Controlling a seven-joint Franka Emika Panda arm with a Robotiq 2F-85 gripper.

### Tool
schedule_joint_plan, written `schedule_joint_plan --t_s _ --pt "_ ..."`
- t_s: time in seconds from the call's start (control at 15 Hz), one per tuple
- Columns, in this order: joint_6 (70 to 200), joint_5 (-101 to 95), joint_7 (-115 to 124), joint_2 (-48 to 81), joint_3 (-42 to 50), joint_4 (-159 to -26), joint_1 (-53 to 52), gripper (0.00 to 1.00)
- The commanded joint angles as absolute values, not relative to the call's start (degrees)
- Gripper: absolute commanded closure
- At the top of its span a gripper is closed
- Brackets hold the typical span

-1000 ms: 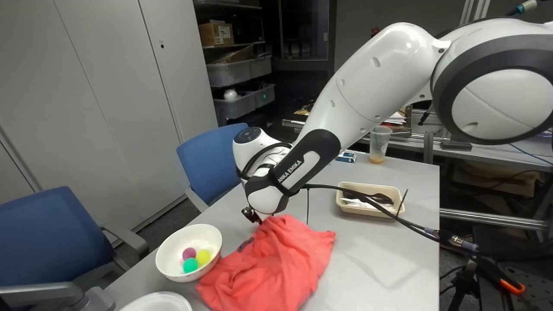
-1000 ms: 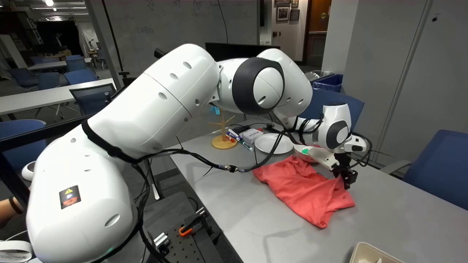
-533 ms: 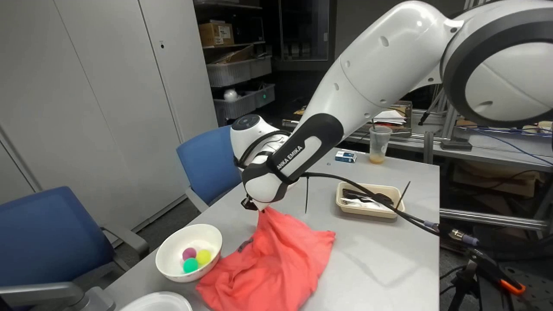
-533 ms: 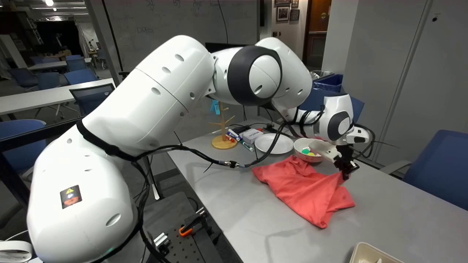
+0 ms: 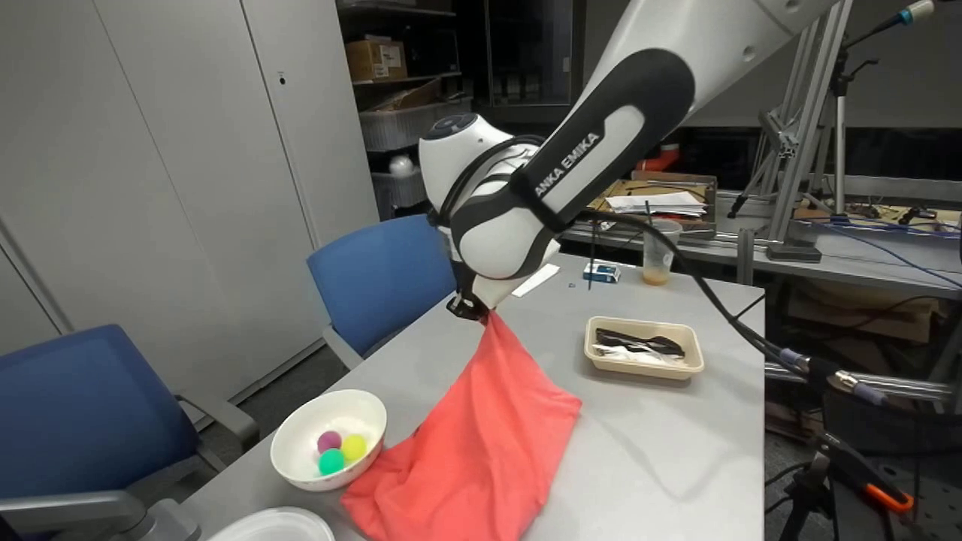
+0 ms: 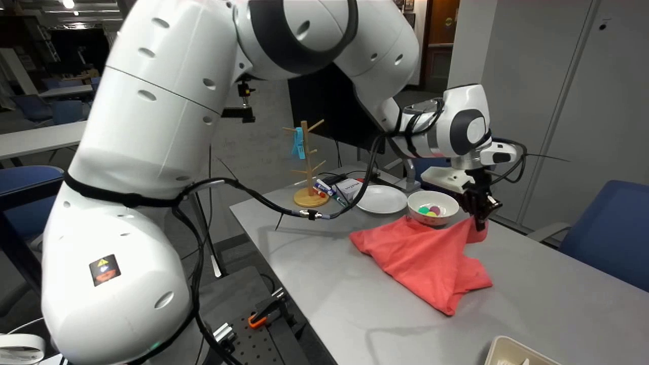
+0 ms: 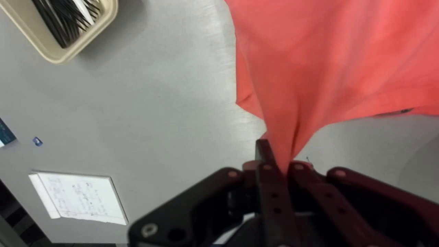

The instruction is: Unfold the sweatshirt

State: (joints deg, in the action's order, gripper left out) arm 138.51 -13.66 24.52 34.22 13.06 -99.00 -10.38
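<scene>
The coral-red sweatshirt (image 5: 481, 451) lies bunched on the grey table, one part of it pulled up into a peak. My gripper (image 5: 481, 314) stands above the table at the top of that peak, shut on the cloth. In the wrist view the sweatshirt (image 7: 329, 58) narrows to a pinched fold running between the fingers of the gripper (image 7: 283, 163). Seen in an exterior view, the sweatshirt (image 6: 426, 263) still rests on the table along its near and left parts, while its raised corner hangs from the gripper (image 6: 480, 219). Sleeves and chest cannot be made out.
Close beside the cloth stands a white bowl (image 5: 297, 428) with coloured balls, and near it a white plate (image 6: 381, 200). A tan tray (image 5: 645, 370) of cutlery sits across the table. Also there are a plastic cup (image 5: 658, 259), a notebook (image 7: 82, 197) and a wooden stand (image 6: 307, 172).
The jaws have drawn together on the sweatshirt. My gripper has risen and moved away from the bowl, stretching the held fold upward into a tall peak.
</scene>
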Motion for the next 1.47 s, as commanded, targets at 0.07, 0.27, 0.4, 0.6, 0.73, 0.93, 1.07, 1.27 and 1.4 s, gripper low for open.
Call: schedule_joint_plan --t_s 0.07,0.27,0.4,0.6,0.73,0.93,1.07,1.27,1.4 --pt "135.0 -14.0 20.3 18.9 9.8 -116.2 -9.3 0.99" --pt "132.3 -15.2 19.4 11.1 8.5 -125.8 -8.9 0.99" --pt "130.0 -16.1 19.6 5.7 7.4 -132.1 -8.6 0.99" --pt "126.4 -16.9 19.8 -2.2 5.6 -141.4 -7.5 0.99" --pt "123.6 -16.5 19.7 -6.9 4.1 -146.9 -6.7 0.99" --pt "117.9 -15.8 19.4 -11.8 1.8 -151.4 -5.4 0.71" --pt "116.1 -15.7 19.2 -14.5 0.6 -153.6 -4.7 0.56" --pt "114.5 -15.3 19.3 -17.5 -0.9 -155.6 -3.8 0.34" --pt "114.7 -14.8 19.8 -19.0 -1.5 -156.7 -3.4 0.18"
